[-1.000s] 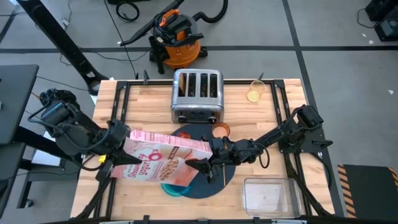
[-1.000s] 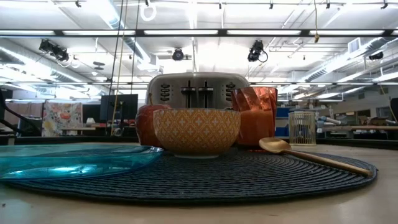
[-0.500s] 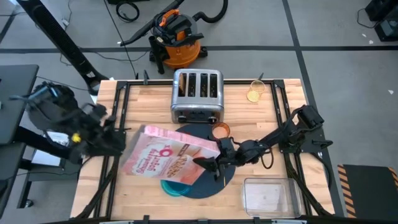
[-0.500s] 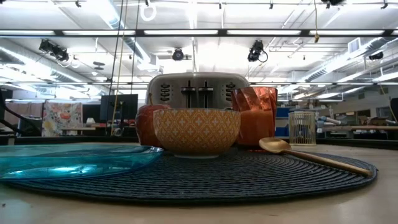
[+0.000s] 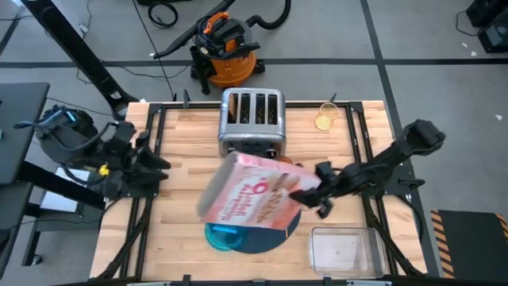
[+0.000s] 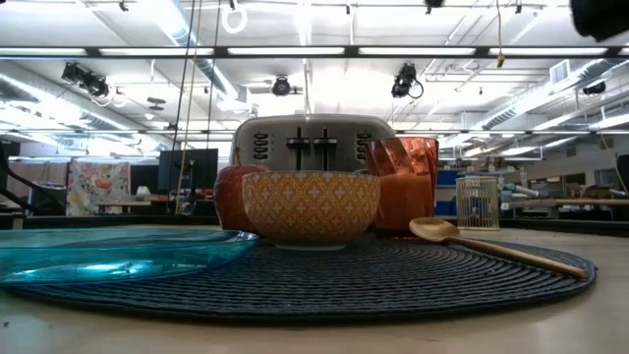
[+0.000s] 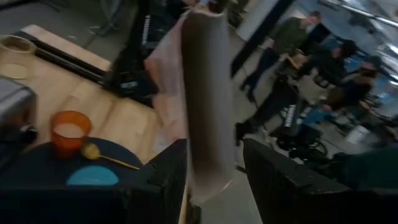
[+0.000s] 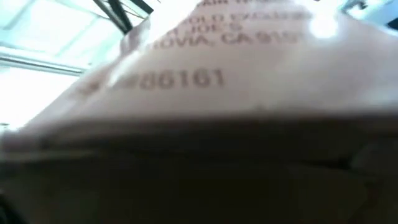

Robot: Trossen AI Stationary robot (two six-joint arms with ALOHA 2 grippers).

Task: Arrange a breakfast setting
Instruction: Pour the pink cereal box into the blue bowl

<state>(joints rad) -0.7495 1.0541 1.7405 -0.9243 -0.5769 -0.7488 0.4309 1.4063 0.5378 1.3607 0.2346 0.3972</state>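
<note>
High view: cereal box [image 5: 252, 195] is up off the table, tilted, over the mat [image 5: 274, 235] and hiding most of it. Right gripper [image 5: 305, 193] has it by its right end, fingers clamped on the box. Plate [image 5: 223, 237] pokes out under the box at the mat's front-left. Toaster [image 5: 252, 121] sits behind, w/ dark slots up. Left gripper [image 5: 155, 164] is off at the table's left edge, well apart from the box, holding nothing; fingers apart.

Low view: bowl [image 6: 311, 207] mid-mat, apple [image 6: 232, 197] behind it to the left, copper cup [image 6: 401, 182] behind to the right, spoon [image 6: 491, 245] lying on the mat right of the bowl, plate at left w/ its rim overlapping the mat edge. Toaster stands behind all. No gripper in shot.

Left wrist view: own fingers [image 7: 166, 174] part open, empty. Beyond them the box hangs edge-on in the air; cup, spoon and bowl below on the mat. People stand in the room behind.

Right wrist view: box fills the shot, printed side close up; can't see the jaws here.
</note>
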